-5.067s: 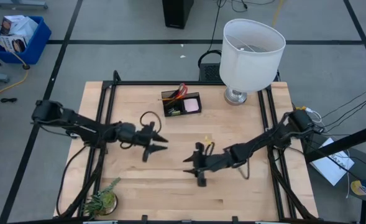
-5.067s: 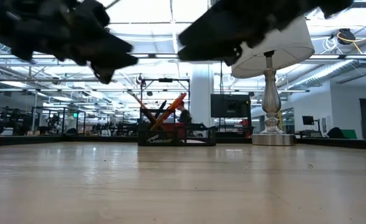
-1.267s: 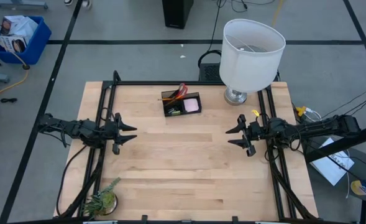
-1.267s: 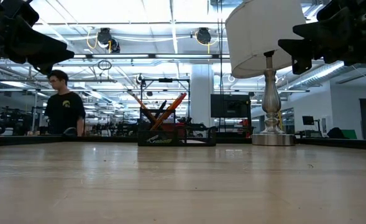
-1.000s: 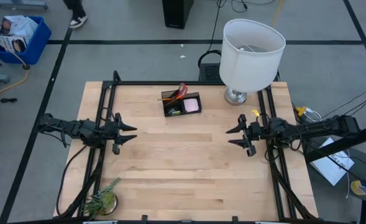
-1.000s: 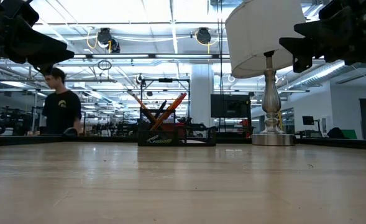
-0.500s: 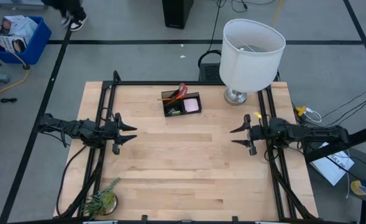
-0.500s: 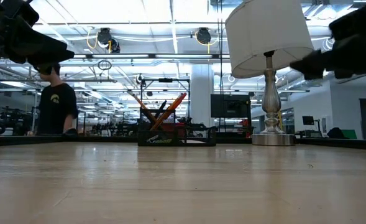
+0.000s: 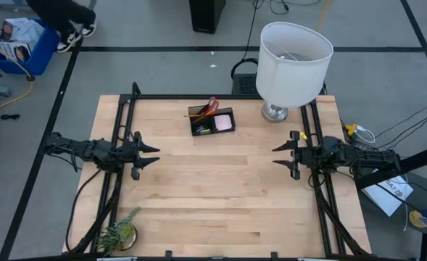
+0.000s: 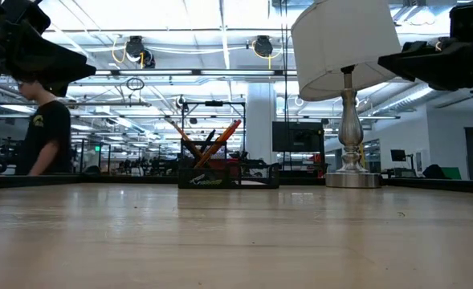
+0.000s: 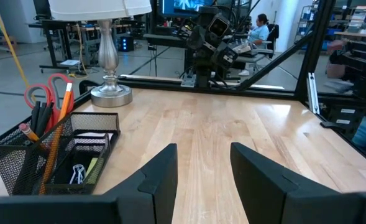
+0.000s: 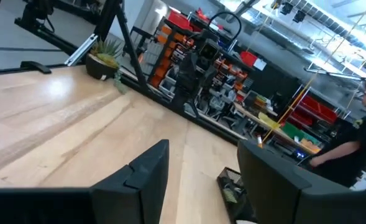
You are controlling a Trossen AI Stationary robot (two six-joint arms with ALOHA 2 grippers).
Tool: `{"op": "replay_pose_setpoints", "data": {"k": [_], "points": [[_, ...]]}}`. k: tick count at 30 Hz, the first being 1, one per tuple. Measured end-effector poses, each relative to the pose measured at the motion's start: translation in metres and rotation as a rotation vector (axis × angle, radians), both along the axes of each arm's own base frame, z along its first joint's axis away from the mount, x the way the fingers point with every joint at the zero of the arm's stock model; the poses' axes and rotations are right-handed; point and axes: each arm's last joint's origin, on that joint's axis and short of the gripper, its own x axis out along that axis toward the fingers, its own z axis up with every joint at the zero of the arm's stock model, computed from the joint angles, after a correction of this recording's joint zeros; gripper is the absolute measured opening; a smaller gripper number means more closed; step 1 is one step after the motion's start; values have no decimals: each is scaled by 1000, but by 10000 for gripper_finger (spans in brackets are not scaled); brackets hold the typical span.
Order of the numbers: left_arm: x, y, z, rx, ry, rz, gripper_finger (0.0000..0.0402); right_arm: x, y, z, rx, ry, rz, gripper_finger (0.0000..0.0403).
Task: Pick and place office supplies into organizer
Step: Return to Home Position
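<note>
The black mesh organizer [image 9: 212,120] stands on the far middle of the table. It holds red-handled scissors [image 11: 46,93], orange pencils [image 11: 63,121], black pens, small clips [image 11: 77,174] and a pink sticky-note pad [image 9: 225,122]. My left gripper [image 9: 157,154] hovers open above the table's left side, pointing right. My right gripper [image 9: 274,155] hovers open above the right side, pointing left. Both are empty and well clear of the organizer [image 11: 52,152]. In the low view the organizer [image 10: 228,172] sits far back, with the left gripper [image 10: 39,52] and the right gripper [image 10: 433,64] high above the table.
A white-shaded lamp [image 9: 293,61] stands at the far right corner, right of the organizer. A small green plant [image 9: 119,233] sits at the near left corner. Bare wood lies between the two grippers. A person [image 10: 43,128] walks in the room behind the table.
My right gripper has drawn back a little toward the table's right edge and stayed open. The person behind the table has walked to the left and is still in view. The organizer and its contents have not moved.
</note>
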Motion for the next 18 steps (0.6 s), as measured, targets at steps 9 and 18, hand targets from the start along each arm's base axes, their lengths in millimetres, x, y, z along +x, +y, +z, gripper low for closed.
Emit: {"op": "replay_pose_setpoints", "data": {"k": [9, 18], "points": [[0, 0, 0, 0, 0, 0, 154, 0, 0, 0, 16, 4, 1, 183], [0, 0, 0, 0, 0, 0, 154, 0, 0, 0, 16, 5, 1, 183]]}}
